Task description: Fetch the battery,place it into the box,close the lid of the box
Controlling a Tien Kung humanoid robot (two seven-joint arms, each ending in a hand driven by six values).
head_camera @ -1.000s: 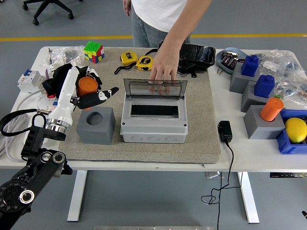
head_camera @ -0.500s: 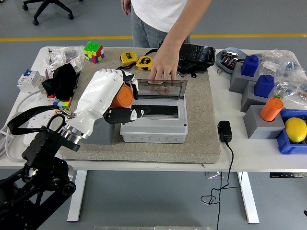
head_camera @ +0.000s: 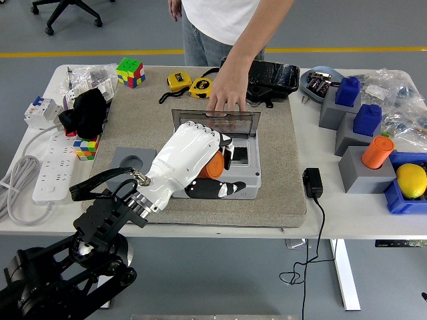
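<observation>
My left hand [head_camera: 200, 167] grips the orange battery [head_camera: 212, 167] over the open box [head_camera: 248, 183]; a person's hand [head_camera: 227, 93] at 12 o'clock holds the lid [head_camera: 217, 123] up.

Your left arm is reaching in from lower left, left hand [head_camera: 193, 163] curling its fingers [head_camera: 220, 189] in a grasp. The person's hand [head_camera: 229, 93] is holding up the box's clear lid.

Glossy white plastic shell on the left hand [head_camera: 193, 160]; smooth grey plastic box [head_camera: 245, 175], clear lid [head_camera: 230, 124]; rough beige mat [head_camera: 283, 167].
</observation>
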